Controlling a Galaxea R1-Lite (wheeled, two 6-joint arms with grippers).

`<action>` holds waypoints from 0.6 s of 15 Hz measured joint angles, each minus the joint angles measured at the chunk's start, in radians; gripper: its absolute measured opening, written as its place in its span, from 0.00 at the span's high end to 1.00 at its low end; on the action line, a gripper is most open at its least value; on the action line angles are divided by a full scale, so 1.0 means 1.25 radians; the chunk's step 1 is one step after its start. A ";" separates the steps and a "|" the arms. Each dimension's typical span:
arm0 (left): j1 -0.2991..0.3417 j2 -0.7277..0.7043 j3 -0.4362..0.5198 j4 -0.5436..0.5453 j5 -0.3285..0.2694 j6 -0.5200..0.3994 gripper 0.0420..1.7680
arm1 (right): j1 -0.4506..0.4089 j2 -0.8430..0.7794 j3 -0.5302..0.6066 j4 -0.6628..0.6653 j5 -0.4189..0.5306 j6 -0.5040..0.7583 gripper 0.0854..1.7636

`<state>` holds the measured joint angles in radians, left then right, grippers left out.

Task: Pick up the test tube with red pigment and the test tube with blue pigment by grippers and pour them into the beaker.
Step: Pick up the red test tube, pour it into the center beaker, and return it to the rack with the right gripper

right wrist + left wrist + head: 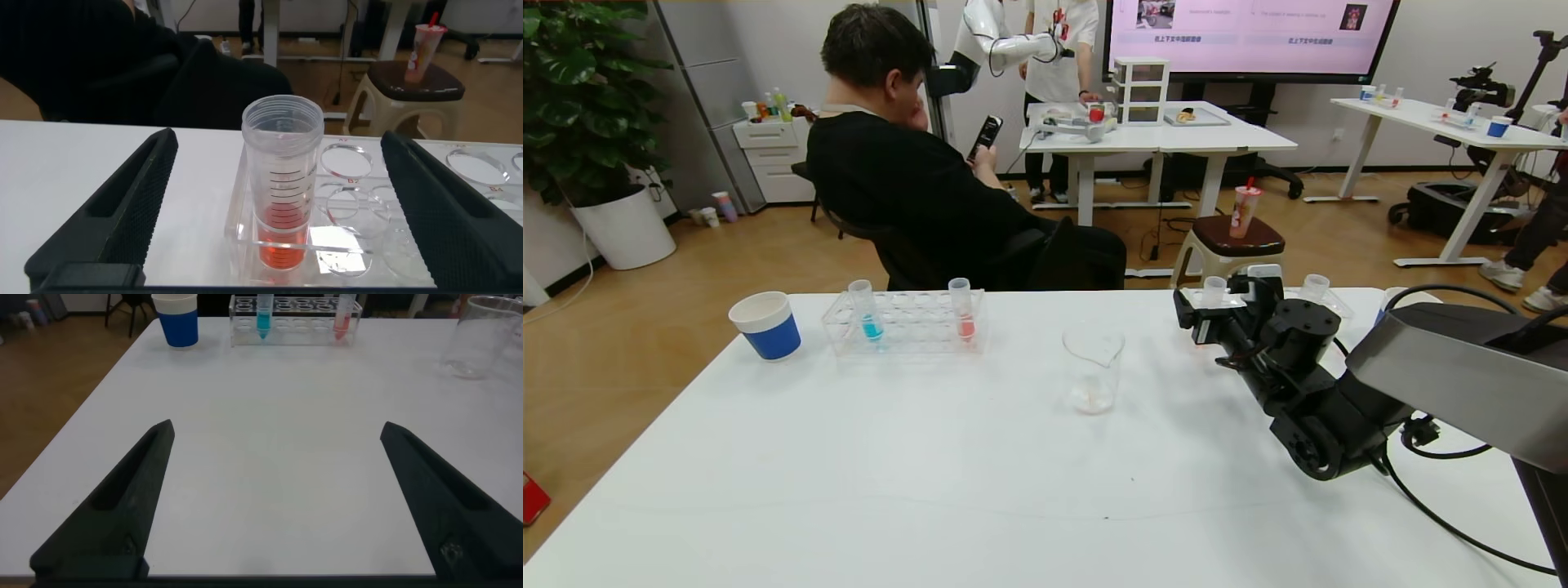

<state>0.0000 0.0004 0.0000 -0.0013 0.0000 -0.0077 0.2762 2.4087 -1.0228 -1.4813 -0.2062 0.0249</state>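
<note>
Locating red tube: I see the test tube with red pigment [282, 188] upright in the clear rack [359, 245] on the table's right side, orange-red liquid at its bottom.
Right gripper [278, 137]: spread wide, one finger on each side of that tube, not touching it.
Blue tube: the test tube with blue pigment [869, 314] upright in the left rack [907, 335], with a pinker red tube [962, 310] in the same rack.
Beaker [1092, 367]: upright on the table [931, 457], between the two racks, nearer me.
Left gripper [276, 429]: spread wide over bare tabletop, well short of the left rack.
Paper cup [766, 325]: just left of the left rack.
</note>
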 joint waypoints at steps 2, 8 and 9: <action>0.000 0.000 0.000 0.000 0.000 0.000 0.00 | -0.001 0.001 -0.005 0.001 0.000 -0.001 0.01; 0.000 0.000 0.000 0.000 0.000 0.000 0.00 | -0.007 -0.001 -0.005 -0.003 0.010 -0.003 0.85; 0.000 0.000 0.000 0.000 0.000 0.000 0.00 | -0.009 -0.001 -0.005 -0.003 0.011 -0.003 0.83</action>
<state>0.0000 0.0004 0.0000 -0.0013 0.0000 -0.0072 0.2651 2.4072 -1.0294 -1.4849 -0.1919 0.0211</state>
